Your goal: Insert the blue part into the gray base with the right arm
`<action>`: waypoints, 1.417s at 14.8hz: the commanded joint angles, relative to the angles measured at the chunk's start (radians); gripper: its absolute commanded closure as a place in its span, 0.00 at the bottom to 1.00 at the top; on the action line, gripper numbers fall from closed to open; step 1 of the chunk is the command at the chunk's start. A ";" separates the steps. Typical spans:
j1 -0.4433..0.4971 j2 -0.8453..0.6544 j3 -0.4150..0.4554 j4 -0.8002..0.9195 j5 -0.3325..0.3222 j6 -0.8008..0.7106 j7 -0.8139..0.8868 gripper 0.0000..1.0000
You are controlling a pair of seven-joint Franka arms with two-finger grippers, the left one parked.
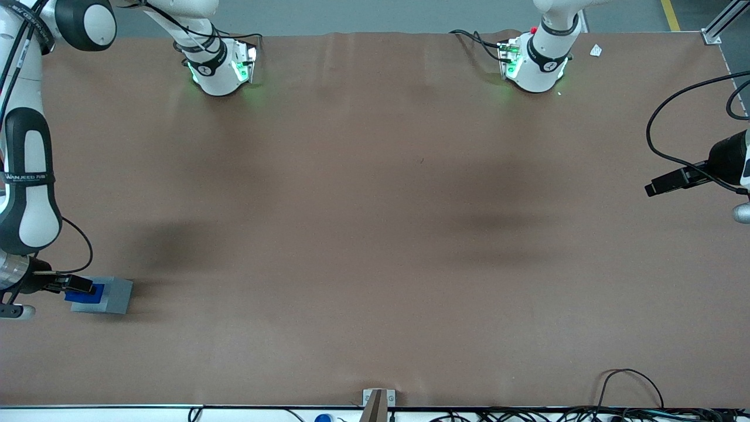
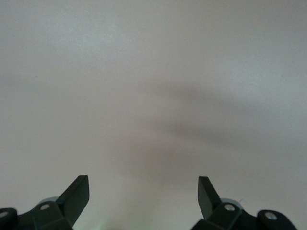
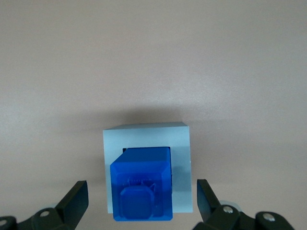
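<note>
**Trainee:** At the lower left of the front picture, near the working arm's end of the tabletop (image 1: 375, 234), I see the gray base (image 1: 114, 295) with the blue part (image 1: 85, 293) on it. Is the part already in?

**Me:** It sits in the recess, I think, but I cannot say it is pushed fully down. From my wrist camera the blue part (image 3: 142, 184) stands inside the pale opening of the gray base (image 3: 181, 167), and its body rises above the rim. The opening shows as a narrow dark gap along one edge of the part.

**Trainee:** And the gripper?

**Me:** The gripper (image 3: 140, 203) is wide apart. Its two fingers (image 3: 76, 197) stand on either side of the base, with a clear gap to the blue part, so it holds nothing and touches nothing that I can see. In the front picture the gripper (image 1: 73, 285) hangs just above the block, on the right arm (image 1: 26, 176).

**Trainee:** What would you do for this step?

**Me:** I would judge that the insertion is nearly finished. To do it well, I would lift straight up, without any side movement, so a finger does not knock the part or drag the base. Then I would check that the blue part sits level in the recess.
</note>
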 commanded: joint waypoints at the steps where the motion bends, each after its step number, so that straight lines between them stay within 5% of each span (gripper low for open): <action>1: -0.010 -0.047 0.015 -0.010 0.027 -0.058 -0.019 0.00; 14: 0.073 -0.456 0.012 -0.180 0.018 -0.354 0.022 0.00; 21: 0.176 -0.754 0.013 -0.360 -0.097 -0.496 0.195 0.00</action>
